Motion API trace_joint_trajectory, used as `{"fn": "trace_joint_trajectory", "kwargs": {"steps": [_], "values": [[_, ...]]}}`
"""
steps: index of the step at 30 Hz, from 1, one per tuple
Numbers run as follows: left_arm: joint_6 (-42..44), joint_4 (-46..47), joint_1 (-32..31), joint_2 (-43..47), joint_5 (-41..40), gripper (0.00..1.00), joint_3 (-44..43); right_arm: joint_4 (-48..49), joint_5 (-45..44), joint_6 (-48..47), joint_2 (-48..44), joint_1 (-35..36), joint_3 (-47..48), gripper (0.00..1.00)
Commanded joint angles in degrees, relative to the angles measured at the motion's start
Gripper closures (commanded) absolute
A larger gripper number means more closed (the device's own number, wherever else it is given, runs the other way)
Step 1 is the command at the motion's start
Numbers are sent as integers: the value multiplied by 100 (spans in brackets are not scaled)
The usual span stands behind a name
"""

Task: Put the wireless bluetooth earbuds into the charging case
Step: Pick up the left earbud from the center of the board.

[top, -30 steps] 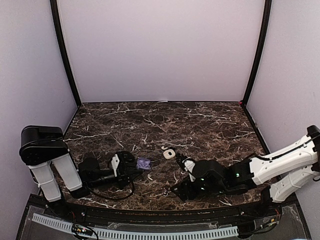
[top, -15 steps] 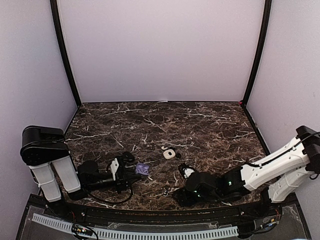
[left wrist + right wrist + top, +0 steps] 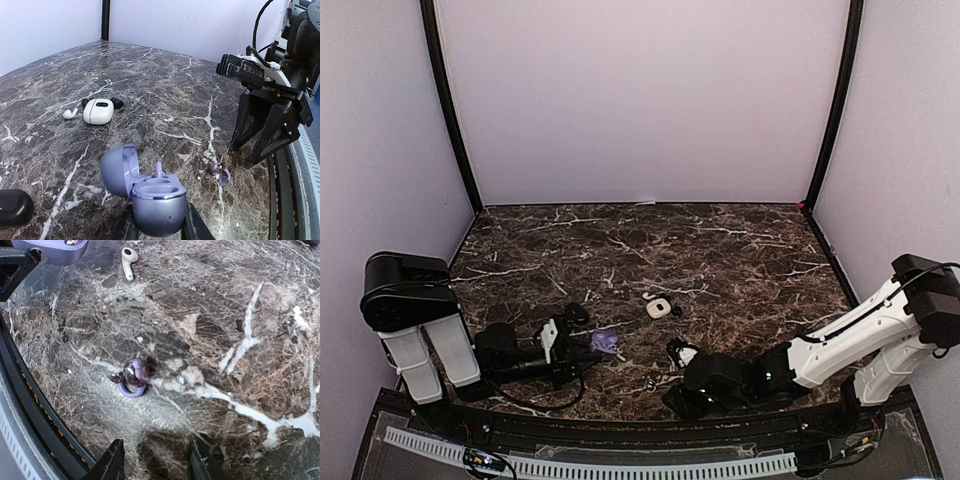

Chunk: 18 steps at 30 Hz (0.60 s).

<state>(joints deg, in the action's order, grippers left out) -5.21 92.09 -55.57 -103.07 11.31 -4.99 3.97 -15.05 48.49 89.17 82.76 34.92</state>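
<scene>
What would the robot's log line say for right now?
left gripper: shut on purple case, lid open | right gripper: open, by purple earbud on table

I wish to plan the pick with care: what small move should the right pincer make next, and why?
Probably ease the right pincer forward and down until its jaws straddle the purple earbud, then close. The jaws stand open and empty, the bud lies loose on the marble table ahead of them, and the left pincer holds the purple case, lid open.
</scene>
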Motion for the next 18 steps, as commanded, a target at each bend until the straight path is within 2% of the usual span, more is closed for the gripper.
{"fn": "trace_joint_trajectory", "kwargs": {"steps": [1,11,18], "values": [[-32,971,-63,-21,2,100,42,409,214,-67,206,74,-96,59],[-41,1003,-112,-21,16,100,87,518,204,-193,579,83,21,62],[9,1006,-112,-21,-6,100,103,80,-120,-64,842,75,251,66]]}}
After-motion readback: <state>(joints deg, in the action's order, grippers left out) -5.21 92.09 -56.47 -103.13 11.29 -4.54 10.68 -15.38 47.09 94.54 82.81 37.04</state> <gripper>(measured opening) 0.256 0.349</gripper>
